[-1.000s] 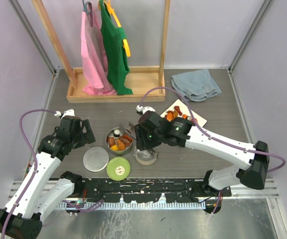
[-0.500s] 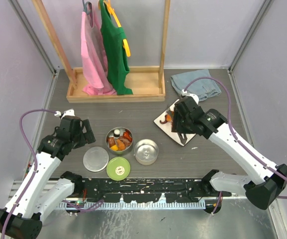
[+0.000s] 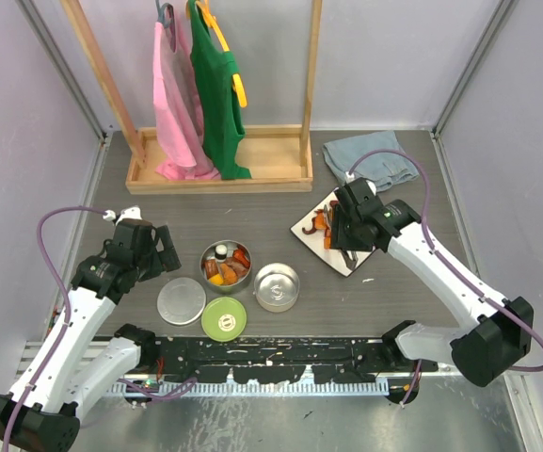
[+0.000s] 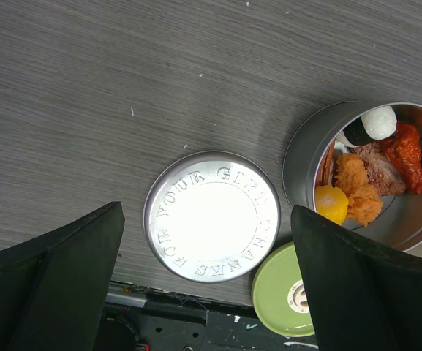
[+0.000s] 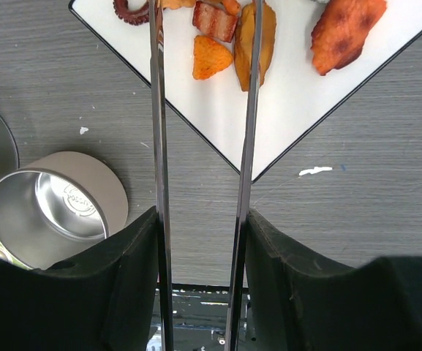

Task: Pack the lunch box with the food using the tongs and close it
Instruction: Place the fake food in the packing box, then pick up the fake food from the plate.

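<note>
the right gripper point(image 5: 200, 241) is clenched on the tongs point(image 5: 158, 146), its two black fingers point(image 5: 134, 278) pressing the thin silver arms from outside, with a gap left between the arms. the tongs run up the middle of the right wrist view to the white plate point(image 5: 269, 110) in the upper half of that frame, where loose food point(image 5: 211, 57) lies: orange chunks, a red-brown strip and a dark curled piece. the tips pass out of the top of the frame, so whether they touch any piece cannot be told. in the top view this gripper point(image 3: 342, 231) sits over the plate right of centre. the empty tin point(image 3: 277, 287) stands at centre, apart from the plate's lower left edge, and shows at lower left in the right wrist view. left of it is the filled tin point(image 4: 306, 161), holding orange, red, brown, yellow and white bits. the steel lid point(image 4: 212, 216) lies flat on the table just beside the filled tin, and the lime-green lid point(image 4: 287, 292) lies at the lower edge between the steel lid and the empty tin; both tins are uncovered. the left gripper point(image 3: 163, 250) is released, jaws wide with nothing in them, and its wrist view looks down on the steel lid.
</note>
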### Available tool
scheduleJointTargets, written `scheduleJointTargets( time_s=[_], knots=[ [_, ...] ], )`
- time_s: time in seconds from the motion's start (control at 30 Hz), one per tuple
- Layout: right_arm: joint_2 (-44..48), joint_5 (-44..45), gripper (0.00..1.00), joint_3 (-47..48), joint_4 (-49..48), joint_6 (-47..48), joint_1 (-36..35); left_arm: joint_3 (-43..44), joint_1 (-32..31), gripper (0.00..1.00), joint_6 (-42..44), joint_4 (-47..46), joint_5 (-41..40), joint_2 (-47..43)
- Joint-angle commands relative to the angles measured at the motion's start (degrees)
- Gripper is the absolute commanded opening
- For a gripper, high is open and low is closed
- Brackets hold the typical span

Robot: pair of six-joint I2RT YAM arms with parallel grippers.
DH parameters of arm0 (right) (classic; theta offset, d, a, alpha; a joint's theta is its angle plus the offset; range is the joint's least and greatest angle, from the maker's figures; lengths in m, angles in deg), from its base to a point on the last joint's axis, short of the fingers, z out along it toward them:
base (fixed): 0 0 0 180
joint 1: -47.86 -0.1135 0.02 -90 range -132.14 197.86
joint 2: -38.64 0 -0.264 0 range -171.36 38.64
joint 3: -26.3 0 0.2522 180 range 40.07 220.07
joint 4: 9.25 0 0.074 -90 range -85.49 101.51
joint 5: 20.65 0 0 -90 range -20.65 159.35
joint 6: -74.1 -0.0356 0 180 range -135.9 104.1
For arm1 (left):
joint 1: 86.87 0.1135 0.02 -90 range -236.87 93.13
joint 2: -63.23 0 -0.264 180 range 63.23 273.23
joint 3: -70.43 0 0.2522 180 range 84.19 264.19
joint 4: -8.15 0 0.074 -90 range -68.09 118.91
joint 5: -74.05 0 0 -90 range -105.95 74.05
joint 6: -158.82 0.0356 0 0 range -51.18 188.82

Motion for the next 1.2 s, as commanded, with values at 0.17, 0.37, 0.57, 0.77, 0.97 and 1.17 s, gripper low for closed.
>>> scheduleJointTargets(
  time_s=[0.17,0.37,0.57,0.77,0.97,1.17],
  knots=[
    [-0.7,-7.2,0.5,-2.8,-8.1,2.4,3.0,1.1,0.2,0.98,0.2,-2.2,-0.2,-0.2],
    [-0.4,-7.8,0.51,-1.4,-7.7,2.3,3.1,1.1,0.2,0.98,0.2,-2.0,-0.4,-0.1],
    [-0.9,-8.7,0.49,0.4,-6.0,2.5,3.0,1.1,0.2,0.98,0.1,-2.1,-0.5,-0.1],
    [-2.9,-5.9,0.47,2.9,-4.5,3.2,0.8,1.1,0.2,0.98,0.2,-2.0,-0.4,0.2],
    [-7.4,0.1,0.49,5.6,-2.0,2.9,-3.0,1.2,0.1,0.98,0.2,-1.9,-0.5,0.2],
    [-10.4,5.0,0.51,6.5,0.4,3.8,-3.6,1.0,0.2,0.98,0.2,-2.0,-0.6,0.1]
  ],
)
